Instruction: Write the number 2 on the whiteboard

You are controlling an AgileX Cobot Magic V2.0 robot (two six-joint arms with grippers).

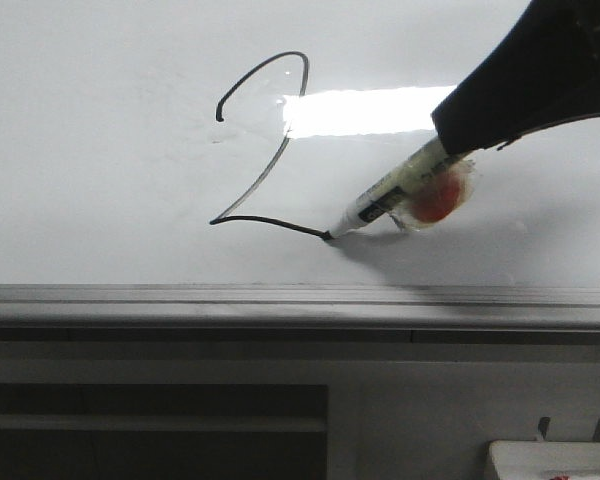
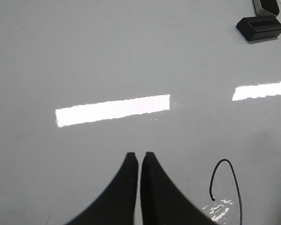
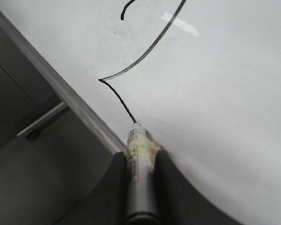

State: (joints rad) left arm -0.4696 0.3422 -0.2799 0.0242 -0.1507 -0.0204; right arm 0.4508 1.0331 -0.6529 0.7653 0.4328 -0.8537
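Note:
A thin black number 2 (image 1: 270, 160) is drawn on the glossy whiteboard (image 1: 100, 180): a top hook, a diagonal, and a short base stroke ending at the marker tip. My right gripper (image 3: 140, 157) is shut on a white marker (image 1: 385, 192) wrapped in yellowish tape with a red blob; its tip touches the board at the end of the base stroke (image 3: 119, 101). My left gripper (image 2: 140, 154) hovers over bare board, jaws shut with nothing between them; the hook of the 2 (image 2: 225, 180) shows beside it.
A grey metal rail (image 1: 300, 305) runs along the board's near edge, with dark cabinet panels (image 1: 150, 420) below it. A bright glare bar (image 1: 365, 110) crosses the board. A black block (image 2: 260, 27) sits at the board's far side. A white object (image 1: 550, 462) lies at the lower right.

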